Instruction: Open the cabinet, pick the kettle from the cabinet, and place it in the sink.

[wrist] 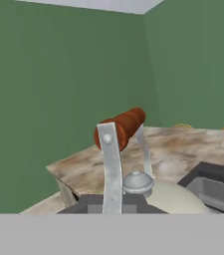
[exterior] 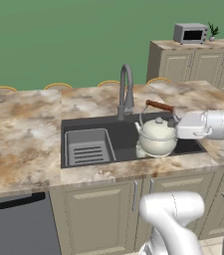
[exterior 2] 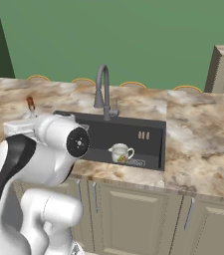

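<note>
We note the marble counter [exterior: 24,134] spanning the scene, with the cabinet [exterior: 98,219] doors closed beneath it. Set into the counter is the dark sink [exterior: 121,137], its ribbed tray [exterior: 87,147] at the left end and the curved tap [exterior: 126,89] rising behind. The kettle [exterior: 157,135] is held in the air, upright, its wooden handle bar [wrist: 121,128] arched above the knobbed lid [wrist: 137,182]. We see the gripper [exterior: 179,125] reaching in from the right, level with the kettle's handle wire, jaws drawn narrow on it. A small cup [exterior 2: 121,152] stands in the basin near its front wall. A toaster oven [exterior: 190,33] rests on the far counter.
</note>
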Robot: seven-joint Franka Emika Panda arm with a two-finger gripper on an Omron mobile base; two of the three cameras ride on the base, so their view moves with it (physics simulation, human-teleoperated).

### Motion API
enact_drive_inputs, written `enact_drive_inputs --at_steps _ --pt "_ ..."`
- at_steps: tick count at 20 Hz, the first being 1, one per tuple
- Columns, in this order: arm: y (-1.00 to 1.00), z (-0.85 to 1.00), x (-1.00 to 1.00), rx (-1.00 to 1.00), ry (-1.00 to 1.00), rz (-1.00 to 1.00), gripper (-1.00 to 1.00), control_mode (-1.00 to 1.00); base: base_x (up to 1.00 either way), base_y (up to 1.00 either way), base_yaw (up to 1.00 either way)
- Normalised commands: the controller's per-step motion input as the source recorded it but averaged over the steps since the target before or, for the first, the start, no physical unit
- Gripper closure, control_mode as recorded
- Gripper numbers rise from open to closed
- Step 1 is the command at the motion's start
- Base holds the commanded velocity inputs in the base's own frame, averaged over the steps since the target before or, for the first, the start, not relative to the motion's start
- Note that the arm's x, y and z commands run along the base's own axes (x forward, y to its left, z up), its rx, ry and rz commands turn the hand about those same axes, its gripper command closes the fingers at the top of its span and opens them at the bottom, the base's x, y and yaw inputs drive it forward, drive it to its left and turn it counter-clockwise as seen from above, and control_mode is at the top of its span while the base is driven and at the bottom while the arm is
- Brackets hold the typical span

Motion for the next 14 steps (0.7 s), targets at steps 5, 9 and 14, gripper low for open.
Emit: enact_drive_inputs --at_steps 5,9,14 --pt "0.0 0.25 -0.09 0.0 0.0 -0.37 1.0 -1.0 0.0 0.0 0.0" --pt "0.0 0.22 -0.18 0.0 0.05 -0.34 1.0 -1.0 0.0 0.0 0.0" --pt "-0.05 0.13 -0.2 0.0 0.07 -0.32 1.0 -1.0 0.0 0.0 0.0"
